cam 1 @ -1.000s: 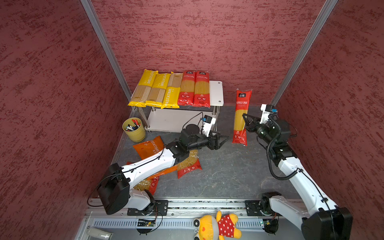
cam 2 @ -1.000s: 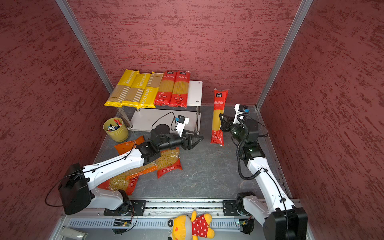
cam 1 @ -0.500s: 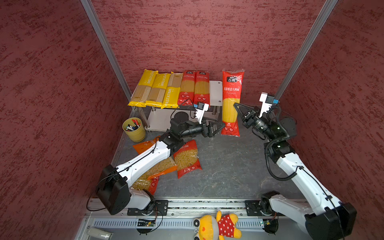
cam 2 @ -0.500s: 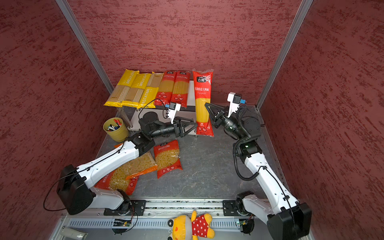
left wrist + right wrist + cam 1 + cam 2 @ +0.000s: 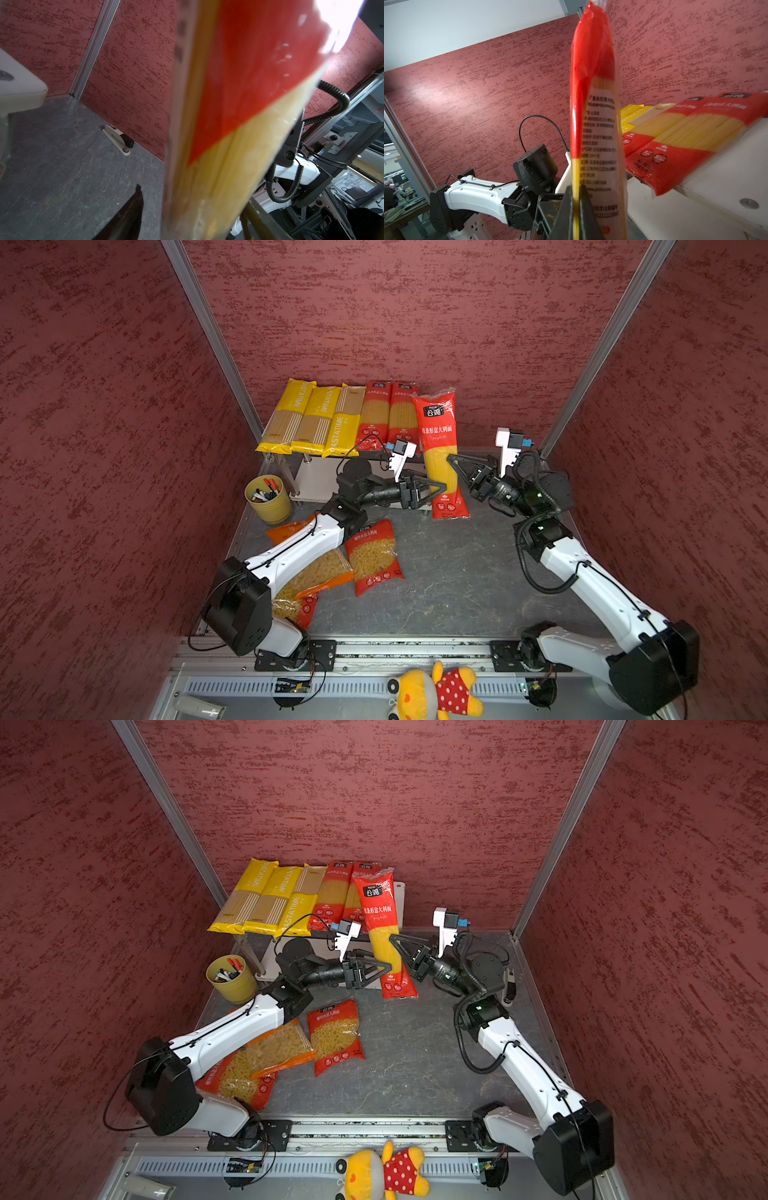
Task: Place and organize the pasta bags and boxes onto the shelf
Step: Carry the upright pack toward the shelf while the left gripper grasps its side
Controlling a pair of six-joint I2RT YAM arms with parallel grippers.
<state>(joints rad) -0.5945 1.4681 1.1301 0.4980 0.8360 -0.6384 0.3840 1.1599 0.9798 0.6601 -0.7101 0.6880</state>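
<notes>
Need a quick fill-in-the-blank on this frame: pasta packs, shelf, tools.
1. The right tool is shut on the upright long red spaghetti pack; the left tool stands ____ around its lower part.
2. The top board of the white two-tier shelf holds ____ long yellow spaghetti packs.
3. Beside them lie ____ more long red packs.
Missing: open; three; two.

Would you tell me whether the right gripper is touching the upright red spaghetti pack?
Touching: in the right wrist view the right gripper pinches an edge of the red spaghetti pack.
</notes>
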